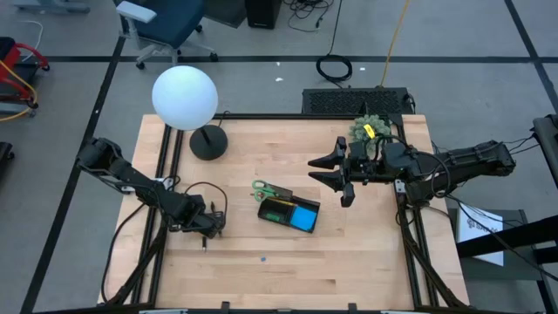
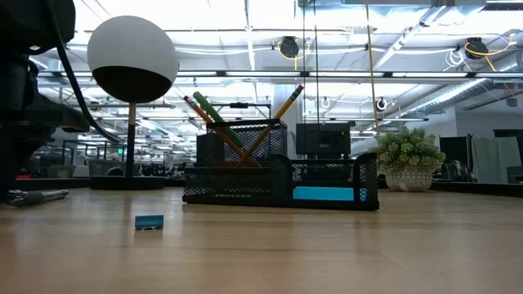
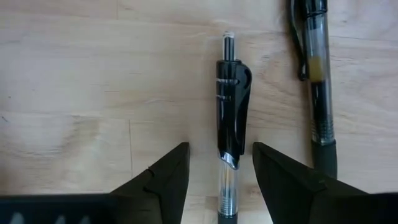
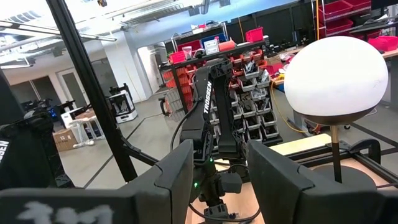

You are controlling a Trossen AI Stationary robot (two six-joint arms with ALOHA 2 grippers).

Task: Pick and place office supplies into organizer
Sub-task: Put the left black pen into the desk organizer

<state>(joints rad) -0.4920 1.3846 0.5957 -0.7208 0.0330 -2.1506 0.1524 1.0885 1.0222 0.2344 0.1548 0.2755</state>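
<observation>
- Hovering low over the table, the left gripper (image 3: 221, 180) has its fingers spread around one dark pen (image 3: 230, 118), second pen (image 3: 314, 81) lying just beside it.
- Organizer (image 1: 289, 212) sits mid-table holding pencils (image 2: 282, 110), scissors (image 1: 271, 189) and blue pad (image 2: 323, 193); tiny eraser (image 2: 149, 221) lies apart.
- Right gripper (image 1: 336, 170) hangs raised, fingers spread, empty.

Table (image 1: 366, 253): pale wood grain, black frame.
Organizer (image 1: 281, 215): black mesh.
Pad (image 1: 305, 217): bright blue, inside the organizer.
Scissors (image 1: 272, 190): green handles.
Pencils (image 2: 275, 116): orange-yellow.
Eraser (image 2: 149, 221): teal-green.
Pens (image 3: 229, 134): black clip and grip, clear barrel.
Lamp (image 1: 185, 97): white globe, black base.
Plant ball (image 1: 369, 127): green, with a yellow tag.
Grippers (image 3: 219, 171): dark, near black.
</observation>
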